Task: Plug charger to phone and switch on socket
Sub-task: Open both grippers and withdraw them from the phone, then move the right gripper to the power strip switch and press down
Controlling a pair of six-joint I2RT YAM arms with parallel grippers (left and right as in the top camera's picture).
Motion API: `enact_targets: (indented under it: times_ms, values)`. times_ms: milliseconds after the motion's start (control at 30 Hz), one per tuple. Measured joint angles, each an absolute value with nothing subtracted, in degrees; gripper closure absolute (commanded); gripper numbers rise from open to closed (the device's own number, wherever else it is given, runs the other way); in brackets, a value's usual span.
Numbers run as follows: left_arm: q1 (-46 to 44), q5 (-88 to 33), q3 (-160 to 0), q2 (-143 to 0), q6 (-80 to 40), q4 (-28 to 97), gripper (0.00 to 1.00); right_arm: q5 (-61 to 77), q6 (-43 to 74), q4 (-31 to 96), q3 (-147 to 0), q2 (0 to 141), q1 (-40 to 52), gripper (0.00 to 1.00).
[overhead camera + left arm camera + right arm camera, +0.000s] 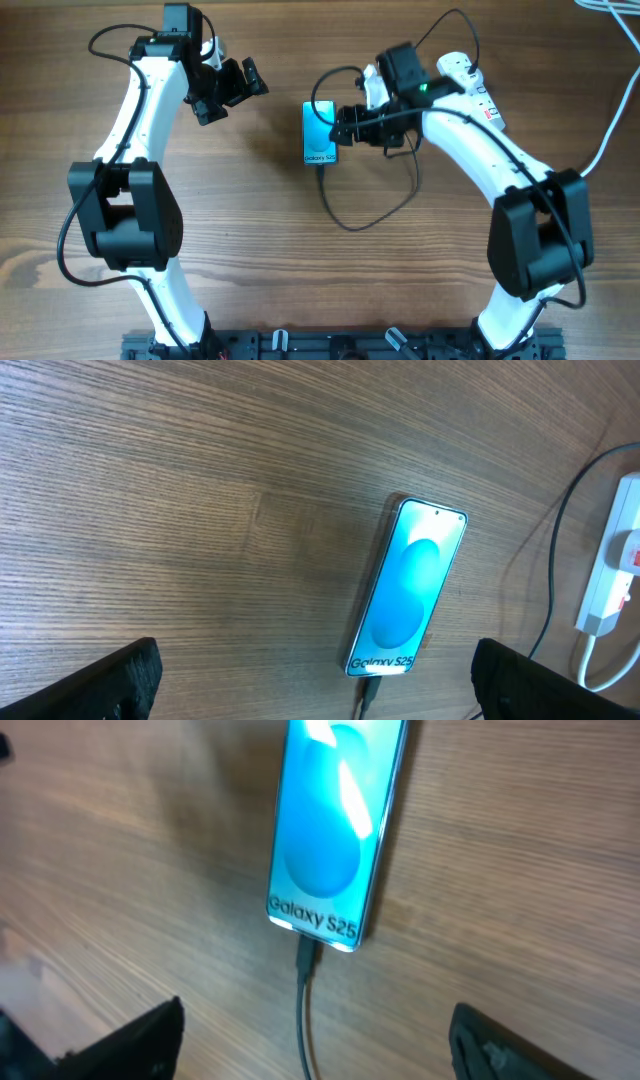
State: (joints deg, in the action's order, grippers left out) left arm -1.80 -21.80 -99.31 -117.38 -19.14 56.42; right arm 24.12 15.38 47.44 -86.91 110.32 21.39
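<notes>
Socket [462, 70]: far right, partly under right arm; likely the job left, best done with a square press on the red switch
Phone [320, 133]: flat mid-table, screen lit
Right claw [345, 125]: spread wide, empty, just beside phone
Left claw [232, 95]: spread, empty, well apart
Charger [306, 955]: plug appears seated in phone's end

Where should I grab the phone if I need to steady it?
Pinch the phone across its two long edges near mid-length, coming straight down from above. It lies flat, screen up, so only the narrow sides offer opposing faces. Stay clear of the labelled end, where the charger plug sits.
</notes>
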Motion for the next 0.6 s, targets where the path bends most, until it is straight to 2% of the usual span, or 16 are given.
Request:
enact_targets:
  times_ms: [100, 200, 367, 600]
  values:
    - [-1.8, -21.67, -99.31, -117.36, -19.14, 56.38, 0.0, 19.51, 12.27, 55.2, -92.64, 109.91, 20.8, 0.04]
    - [-1.8, -21.65, -99.31, -117.38, -19.14, 56.4, 0.0, 14.74, 10.76, 57.69, -93.82, 109.65, 19.66, 0.01]
    - [-1.8, -21.65, -99.31, -117.38, -19.14, 56.4, 0.0, 4.56, 10.85, 59.64, -93.82, 109.65, 17.54, 0.0]
    - [-1.8, -21.65, -99.31, -117.38, -19.14, 56.4, 0.0, -2.85, 11.88, 57.01, -93.84, 109.65, 5.54, 0.0]
